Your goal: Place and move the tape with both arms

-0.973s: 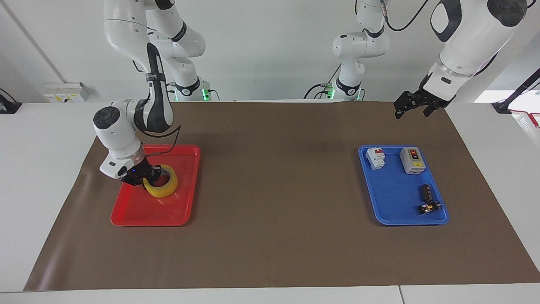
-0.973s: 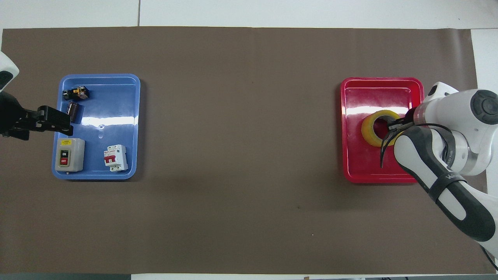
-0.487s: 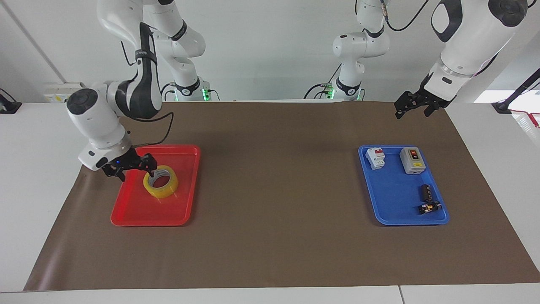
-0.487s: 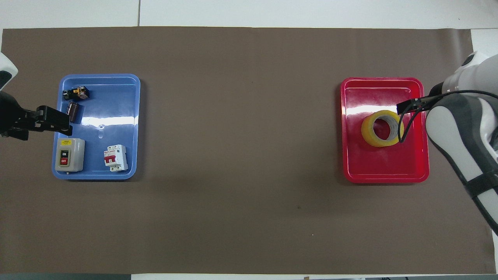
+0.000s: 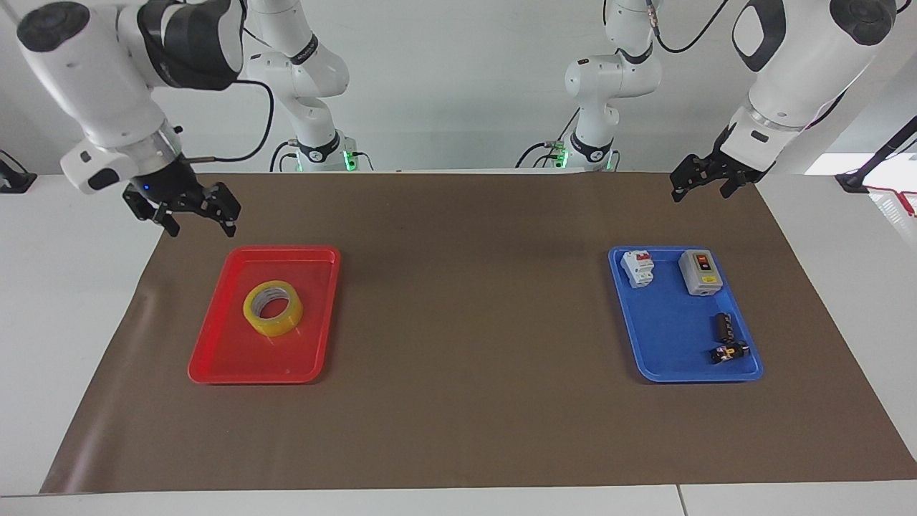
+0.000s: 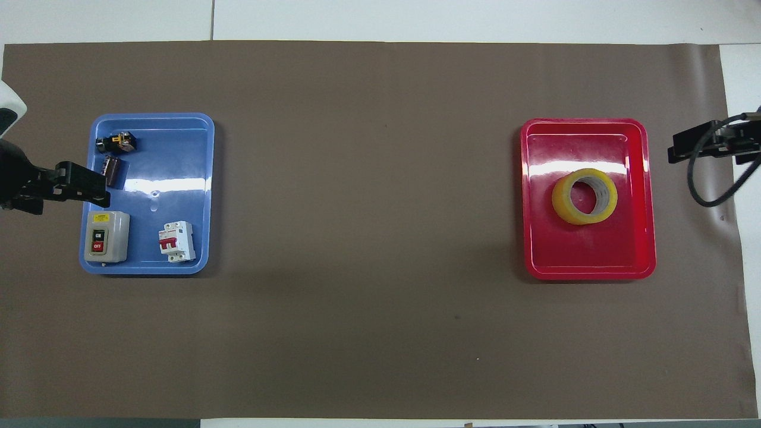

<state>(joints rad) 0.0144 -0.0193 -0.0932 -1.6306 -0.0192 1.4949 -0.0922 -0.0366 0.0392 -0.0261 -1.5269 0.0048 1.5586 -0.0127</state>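
Note:
The yellow tape [image 5: 273, 309] lies flat in the red tray [image 5: 236, 362], toward the right arm's end of the table; it also shows in the overhead view [image 6: 584, 195]. My right gripper [image 5: 200, 221] is open and empty, raised high over the mat's edge just off the tray's robot-side corner. In the overhead view it [image 6: 678, 148] is beside the red tray [image 6: 588, 270], clear of the tape. My left gripper [image 5: 700, 189] is open and empty, waiting in the air over the mat by the blue tray [image 5: 670, 369]; it also shows in the overhead view [image 6: 95, 190].
The blue tray [image 6: 178, 264] holds a white circuit breaker [image 6: 176, 241], a grey switch box [image 6: 105, 236], a small black cylinder [image 6: 110, 169] and a small black-and-yellow part [image 6: 117, 142]. My two white arms with green-lit bases [image 5: 326, 154] stand at the robots' edge. A brown mat [image 5: 466, 322] covers the table.
My right gripper let go of the tape, then rose and drew back off the red tray toward the right arm's end. The tape stays in the tray. The left arm has not moved.

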